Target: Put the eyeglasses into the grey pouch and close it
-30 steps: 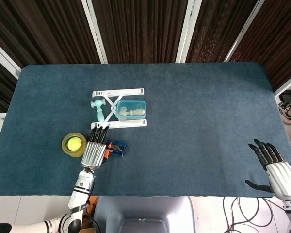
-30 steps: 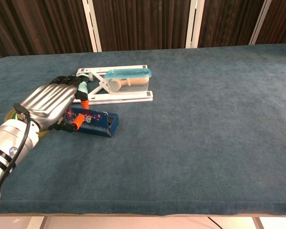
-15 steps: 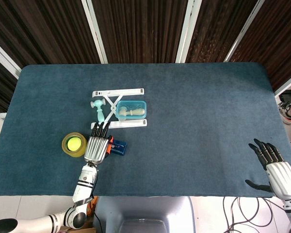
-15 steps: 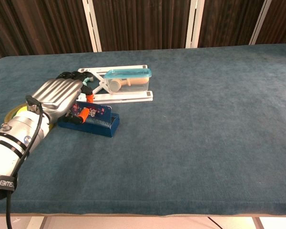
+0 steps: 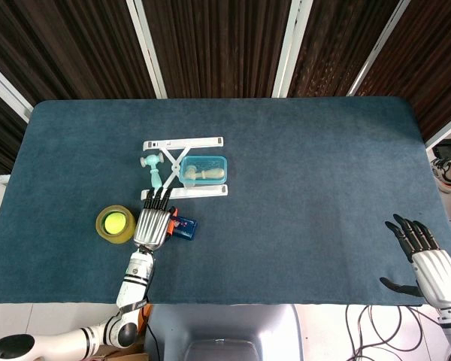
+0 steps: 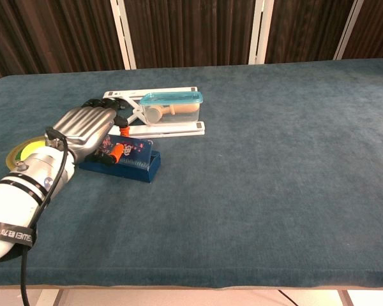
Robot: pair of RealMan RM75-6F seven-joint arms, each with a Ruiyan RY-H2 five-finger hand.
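Dark blue felt covers the table (image 5: 308, 188) from edge to edge, with brown slatted panels behind it at the top of both views.

The left hand (image 6: 89, 127) lies knuckles-up, left of centre, over a small dark blue open case with a patterned lid (image 6: 131, 167). Orange plastic pieces (image 6: 117, 153) poke out from under its palm. These are the hand's own fingertip pads; no eyeglasses can be seen. Whether the fingers clasp the case or merely rest on top cannot be told. No pouch that reads as plainly grey shows; the case may be the intended holder.

The glasses are probably light, thin and springy, with lenses that scratch. The bridge or the folded arms look like the safest hold, taken gently.

The right hand (image 5: 421, 256) hangs at the lower right corner of the head view, fingers spread, holding nothing.

Room is tight round the case. A yellow roll of tape (image 5: 114, 223) sits just to its left. A white folding stand (image 5: 184, 167) carrying a clear tub with a teal lid (image 5: 204, 170) lies just above, beside a small teal mallet-shaped toy (image 5: 155, 171). The right half of the felt is open; the near edge runs close below the case.
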